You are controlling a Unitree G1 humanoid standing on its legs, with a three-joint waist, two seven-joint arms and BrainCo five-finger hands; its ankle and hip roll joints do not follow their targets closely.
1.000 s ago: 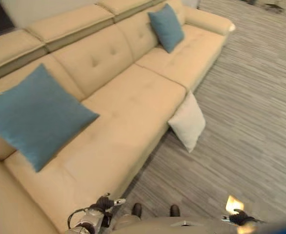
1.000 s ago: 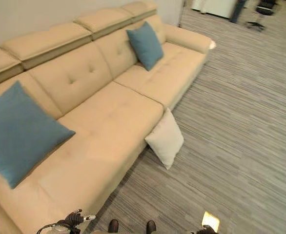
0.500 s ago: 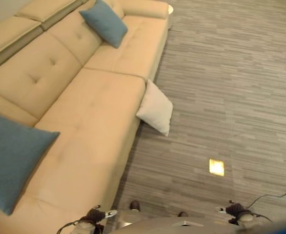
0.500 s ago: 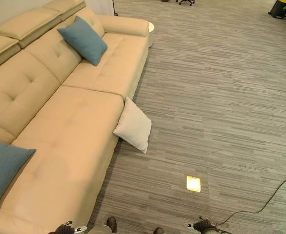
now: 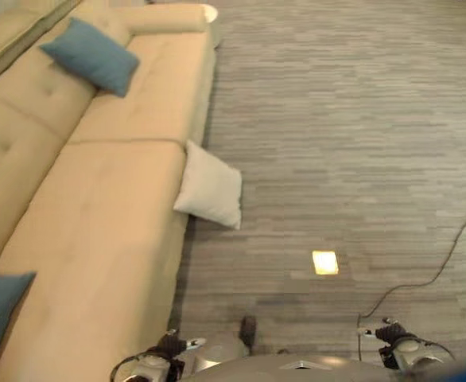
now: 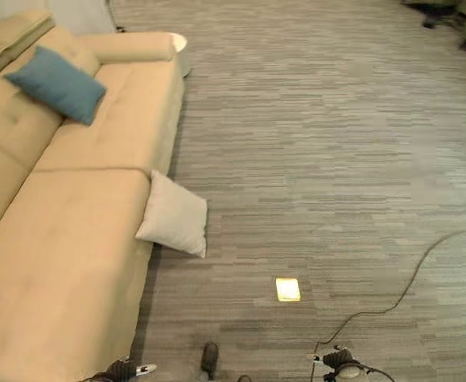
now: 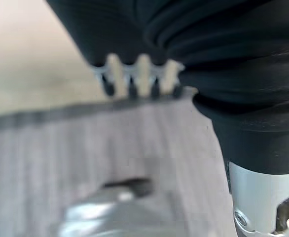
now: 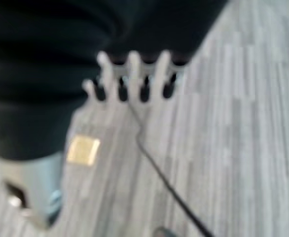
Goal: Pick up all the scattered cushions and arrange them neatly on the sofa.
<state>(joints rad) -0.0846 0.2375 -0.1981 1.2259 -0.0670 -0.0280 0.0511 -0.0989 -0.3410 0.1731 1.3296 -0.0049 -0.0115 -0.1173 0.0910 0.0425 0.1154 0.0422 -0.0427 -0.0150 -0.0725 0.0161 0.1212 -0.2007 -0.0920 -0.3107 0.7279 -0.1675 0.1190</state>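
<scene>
white cushion [image 5: 210,189] on floor [image 6: 336,159], leaning against sofa [image 5: 98,239] front. both hands low, left hand [image 7: 134,79] and right hand [image 8: 134,74] with fingers straight, holding nothing. best to step closer, crouch, grip opposite edges, lift onto seat.

The long tan sofa [image 5: 98,239] looks like smooth, matt leather, with stitched seams and buttoned tufts in its backrest. The white square cushion [image 5: 209,185] leaning on its front shows soft, matt cloth, lightly creased. The teal square cushion [image 6: 56,83] on the far seat has a slightly rougher woven look, also matt. The grey striped floor [image 6: 336,143] reads as low, matt carpet. A small square floor plate [image 5: 324,262] shines bright and glossy, like polished metal.
</scene>
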